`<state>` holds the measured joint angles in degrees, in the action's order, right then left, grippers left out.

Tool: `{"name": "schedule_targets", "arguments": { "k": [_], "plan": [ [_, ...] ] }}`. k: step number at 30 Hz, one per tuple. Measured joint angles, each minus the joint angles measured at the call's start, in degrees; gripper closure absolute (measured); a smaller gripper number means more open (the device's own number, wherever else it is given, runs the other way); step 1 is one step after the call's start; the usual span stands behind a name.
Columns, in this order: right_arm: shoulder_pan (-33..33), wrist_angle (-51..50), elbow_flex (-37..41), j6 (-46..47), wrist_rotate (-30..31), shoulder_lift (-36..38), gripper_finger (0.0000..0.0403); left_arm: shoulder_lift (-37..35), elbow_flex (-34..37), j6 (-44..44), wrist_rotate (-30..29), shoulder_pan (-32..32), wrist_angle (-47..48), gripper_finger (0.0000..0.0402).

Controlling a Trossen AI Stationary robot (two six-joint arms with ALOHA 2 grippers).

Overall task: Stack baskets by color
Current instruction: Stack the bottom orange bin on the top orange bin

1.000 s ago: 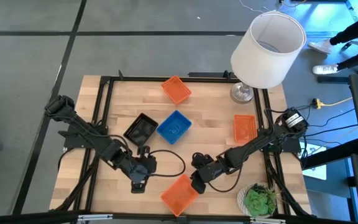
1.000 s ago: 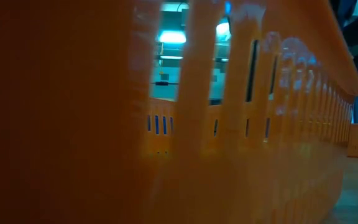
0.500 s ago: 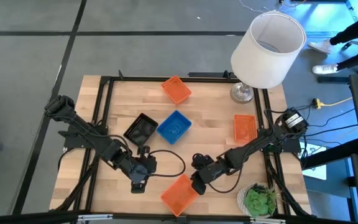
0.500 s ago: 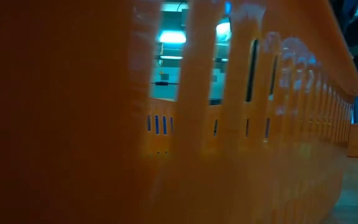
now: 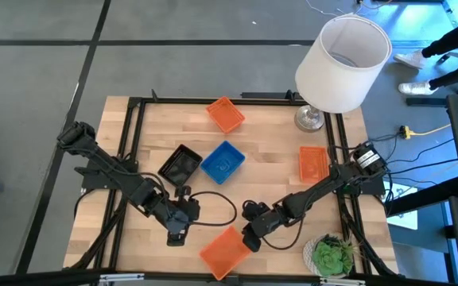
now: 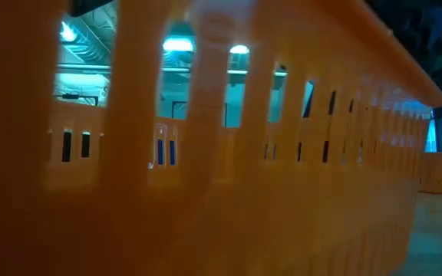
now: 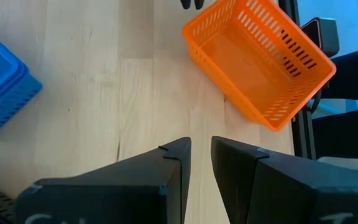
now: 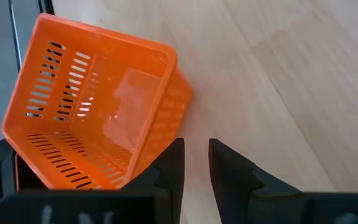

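An orange basket (image 5: pixel 223 251) stands on its bottom at the table's near edge, and fills the low view (image 6: pixel 206 192). My right gripper (image 5: pixel 250 238) is right beside it on its right, fingers a narrow gap apart with nothing between them (image 8: pixel 194 165). My left gripper (image 5: pixel 177 234) hangs over bare wood to the basket's left, also narrowly open (image 7: pixel 201 155). A blue basket (image 5: pixel 223 161) and a black basket (image 5: pixel 180 164) stand side by side mid-table. Two more orange baskets stand at the far edge (image 5: pixel 226 114) and at the right (image 5: pixel 313 163). My right gripper touches the near orange basket with the outer side of one finger (image 8: pixel 166 163), against the basket's side wall close to a corner (image 8: pixel 171 127). The fingers slant down from the table's far right. The basket stays on the table, open side up.
A large white lampshade (image 5: pixel 342 63) on a metal foot stands at the far right corner. A green plant (image 5: pixel 332 256) sits at the near right corner. A black frame (image 5: pixel 133 127) runs along the table's edges. Bare wood lies between the two arms.
My right gripper has sunk and gone a little toward the table's near edge. The near orange basket has slid toward the near left and turned about on the table. My left arm has kept still.
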<state>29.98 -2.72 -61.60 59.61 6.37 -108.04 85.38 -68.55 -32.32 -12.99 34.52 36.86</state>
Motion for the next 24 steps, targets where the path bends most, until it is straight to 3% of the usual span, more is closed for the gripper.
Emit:
{"name": "schedule_targets", "arguments": {
  "k": [5,13,18,24],
  "plan": [
    [0.0,0.4,0.0,-0.4,0.0,-0.1,0.0331,0.0,0.0,0.0,0.0,0.0,0.2,0.0346],
    [-0.1,0.3,0.0,-10.4,-1.9,1.4,0.0331,0.0,0.0,-0.3,0.3,0.3,0.0,0.0346],
    [0.2,0.2,0.0,-19.2,-1.4,5.9,0.0331,0.0,0.0,-0.5,0.5,0.5,-1.7,0.0346],
    [1.0,-2.3,0.0,-29.6,3.8,12.9,0.0331,1.7,0.0,-4.9,-1.1,-0.1,-9.4,0.0347]
  ]
}}
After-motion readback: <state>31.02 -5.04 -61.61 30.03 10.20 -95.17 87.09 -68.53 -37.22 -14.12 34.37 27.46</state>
